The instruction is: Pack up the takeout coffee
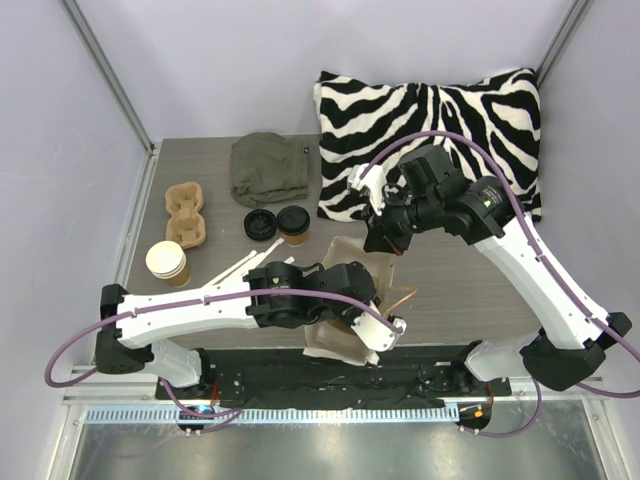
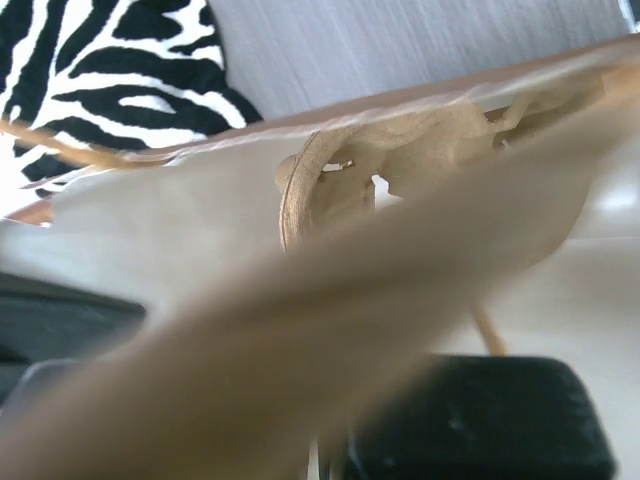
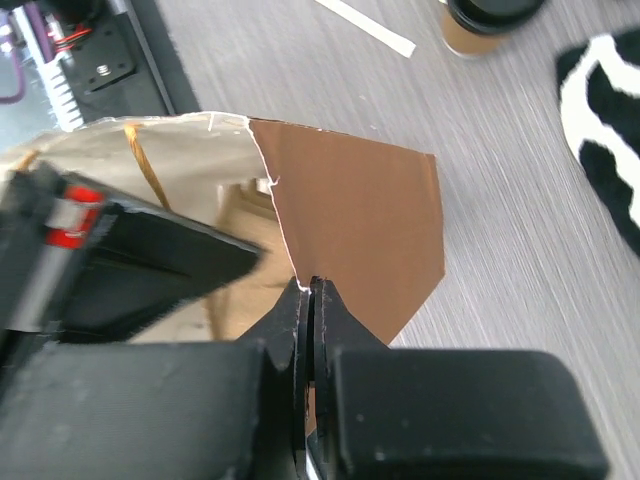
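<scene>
The takeout coffee (image 1: 293,225), a tan paper cup under a black lid, stands on the table left of the bag; its base also shows at the top of the right wrist view (image 3: 478,28). A brown paper bag (image 1: 352,262) with a pale inside stands at the table's front edge. My right gripper (image 3: 311,285) is shut on the bag's torn upper edge (image 3: 350,210), and from above it (image 1: 383,240) sits at the bag's far side. My left gripper (image 1: 350,300) is at the bag's near side, shut, with blurred bag paper (image 2: 250,330) running into its jaws. A tan moulded shape (image 2: 400,165) shows inside the bag.
A two-hole pulp carrier (image 1: 185,212) and a stack of paper cups (image 1: 167,262) stand at the left. A loose black lid (image 1: 259,222) lies beside the coffee. Wooden stirrers (image 1: 240,266), an olive cloth (image 1: 268,168) and a zebra pillow (image 1: 430,120) are also on the table.
</scene>
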{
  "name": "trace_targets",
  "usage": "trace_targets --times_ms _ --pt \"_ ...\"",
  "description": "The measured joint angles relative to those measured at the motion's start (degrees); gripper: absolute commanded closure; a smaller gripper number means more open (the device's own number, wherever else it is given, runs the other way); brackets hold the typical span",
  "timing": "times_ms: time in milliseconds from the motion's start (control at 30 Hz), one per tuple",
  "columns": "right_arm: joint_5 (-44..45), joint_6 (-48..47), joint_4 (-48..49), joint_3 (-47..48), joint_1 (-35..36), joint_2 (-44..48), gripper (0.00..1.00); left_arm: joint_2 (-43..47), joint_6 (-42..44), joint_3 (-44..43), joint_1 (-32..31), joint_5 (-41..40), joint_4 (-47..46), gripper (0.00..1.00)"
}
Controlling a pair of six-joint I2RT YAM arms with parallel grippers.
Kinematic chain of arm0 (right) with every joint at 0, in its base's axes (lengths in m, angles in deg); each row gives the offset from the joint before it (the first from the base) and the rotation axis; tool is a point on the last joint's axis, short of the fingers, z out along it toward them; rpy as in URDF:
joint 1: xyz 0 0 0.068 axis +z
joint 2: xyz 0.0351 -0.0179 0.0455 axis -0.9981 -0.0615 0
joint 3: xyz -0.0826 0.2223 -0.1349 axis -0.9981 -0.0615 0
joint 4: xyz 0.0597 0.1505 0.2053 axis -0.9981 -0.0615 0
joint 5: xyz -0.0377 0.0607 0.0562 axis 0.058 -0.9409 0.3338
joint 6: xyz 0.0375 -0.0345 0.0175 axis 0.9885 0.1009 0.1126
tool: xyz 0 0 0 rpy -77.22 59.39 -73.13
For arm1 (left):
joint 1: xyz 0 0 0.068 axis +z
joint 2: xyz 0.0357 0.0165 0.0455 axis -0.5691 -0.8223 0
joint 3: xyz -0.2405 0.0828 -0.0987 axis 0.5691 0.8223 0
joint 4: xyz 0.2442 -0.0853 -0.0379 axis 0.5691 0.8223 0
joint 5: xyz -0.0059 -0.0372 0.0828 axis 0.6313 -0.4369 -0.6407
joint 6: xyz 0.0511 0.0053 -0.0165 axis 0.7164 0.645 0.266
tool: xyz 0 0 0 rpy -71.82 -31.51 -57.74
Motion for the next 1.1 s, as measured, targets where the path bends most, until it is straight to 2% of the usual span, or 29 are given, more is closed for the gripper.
trace_targets --times_ms 300,767,833,933,967,1033,1100 --pt "-0.1 -1.2 0.9 -0.3 5.1 2.0 0.99 0.0 -0.8 1.5 -0.2 -0.4 0.1 0.98" --pt "0.5 -1.0 1.4 -1.6 5.5 2.4 0.99 -0.4 -7.0 7.1 -0.2 -3.9 -1.7 0.98" --pt "0.5 -1.0 1.6 -1.6 5.5 2.4 0.99 -0.4 -7.9 7.1 0.1 -4.2 -1.8 0.96" --pt "0.5 -1.1 1.7 -1.7 5.5 2.4 0.99 -0.4 -8.4 7.5 0.6 -4.3 -2.5 0.86" --pt "0.4 -1.1 1.7 -1.7 5.5 2.4 0.99 -0.4 -8.4 7.8 0.7 -4.3 -3.0 0.79" --pt "0.1 -1.1 1.7 -1.7 5.5 2.4 0.99 -0.4 -8.4 8.4 1.0 -4.4 -3.7 0.7" --pt "0.0 -1.1 1.7 -1.7 5.5 2.4 0.99 -0.4 -8.4 8.5 1.0 -4.4 -4.2 0.68"
